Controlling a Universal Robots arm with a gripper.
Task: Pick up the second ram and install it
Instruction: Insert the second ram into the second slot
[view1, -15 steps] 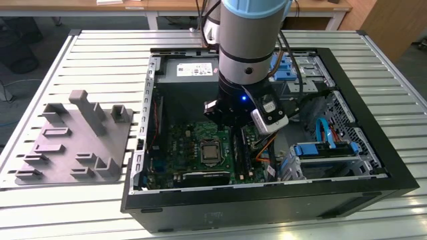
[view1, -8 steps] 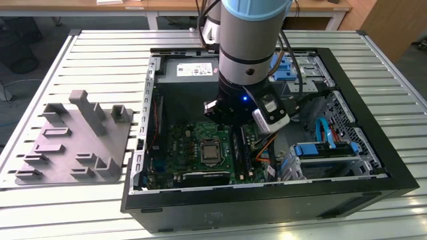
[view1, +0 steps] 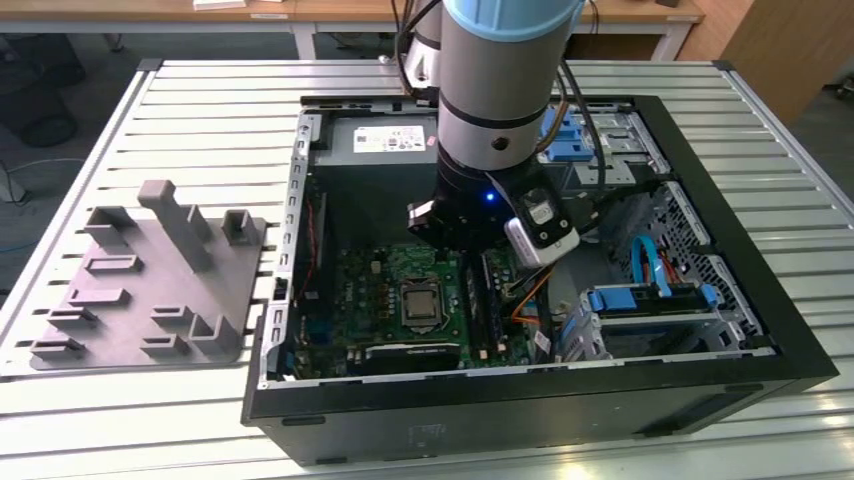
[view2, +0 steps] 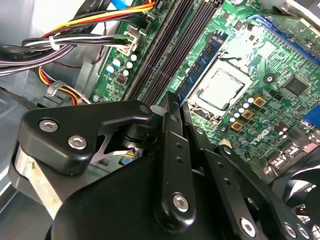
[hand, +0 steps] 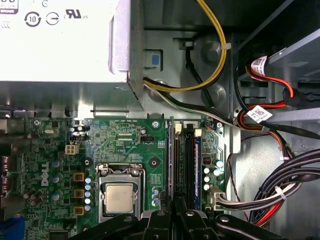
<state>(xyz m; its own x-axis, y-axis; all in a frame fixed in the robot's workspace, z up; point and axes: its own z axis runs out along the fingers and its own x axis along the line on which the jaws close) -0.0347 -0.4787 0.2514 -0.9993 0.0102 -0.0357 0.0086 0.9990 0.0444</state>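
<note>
Item: gripper (hand: 175, 220), lowered inside the open computer case (view1: 747, 300), directly over the motherboard's memory slots (hand: 186, 160). Fingers appear drawn close together, clasping the second ram. Second ram (hand: 196, 170): blue stick held between the fingertips above the board, long axis parallel to the slots.

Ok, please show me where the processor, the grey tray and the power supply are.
processor (hand: 120, 197): first wrist view, middle of its metal lid.
grey tray (view1: 147, 288): exterior view, flat base between the posts.
power supply (hand: 60, 45): first wrist view, its pale metal side.
</note>
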